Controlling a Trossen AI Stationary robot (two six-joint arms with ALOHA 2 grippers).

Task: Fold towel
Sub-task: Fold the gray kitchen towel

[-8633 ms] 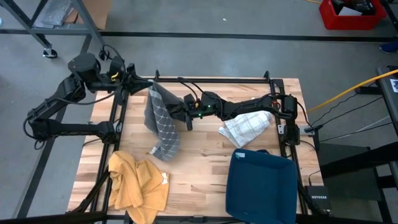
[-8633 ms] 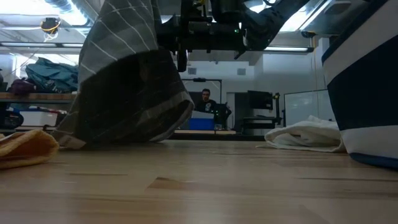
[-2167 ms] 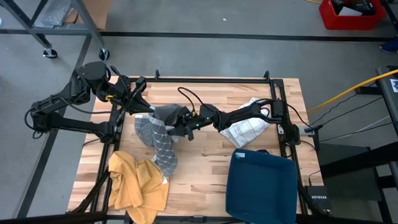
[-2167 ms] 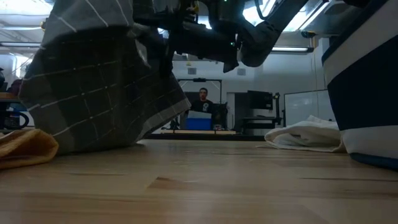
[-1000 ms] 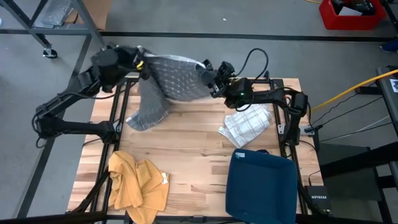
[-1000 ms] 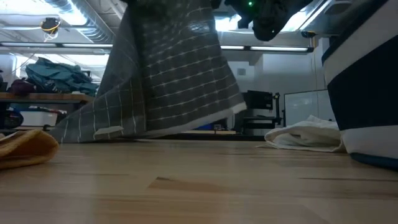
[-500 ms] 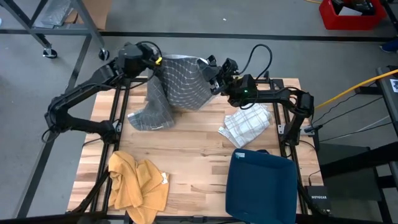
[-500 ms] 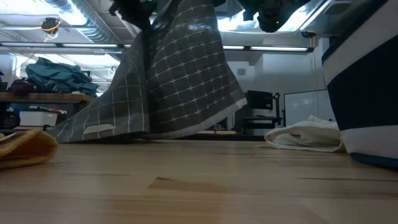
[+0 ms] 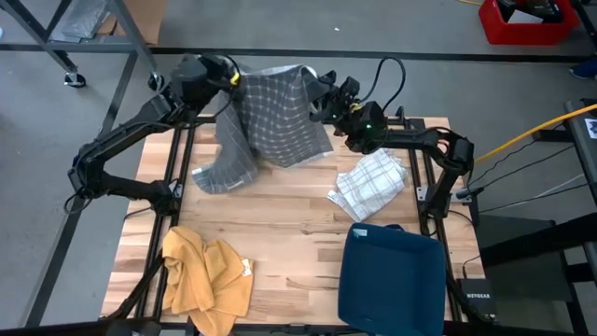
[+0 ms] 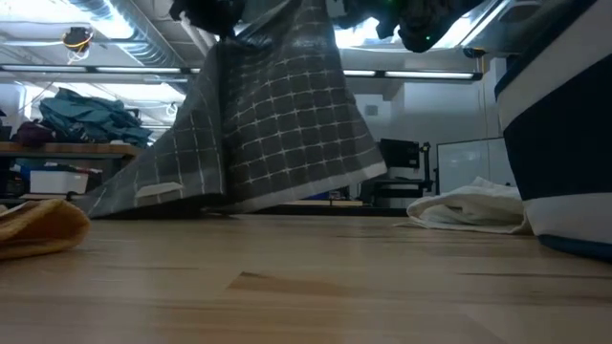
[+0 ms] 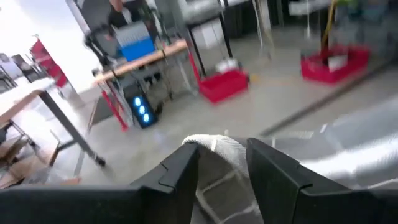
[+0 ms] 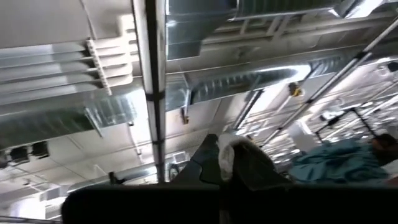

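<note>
Two grippers' fingers pinching a soft, gray, white-gridded towel (image 9: 276, 114) aloft.

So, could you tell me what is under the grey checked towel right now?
Bare wooden table lies under the grey checked towel, whose lower end rests on it. Anything beneath that bunched end is covered.

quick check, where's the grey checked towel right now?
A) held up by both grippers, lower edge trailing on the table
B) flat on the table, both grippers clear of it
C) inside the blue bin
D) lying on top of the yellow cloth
A: the left gripper and right gripper each pinch a top corner of the grey checked towel, which hangs between them, its lower edge resting on the table.
</note>
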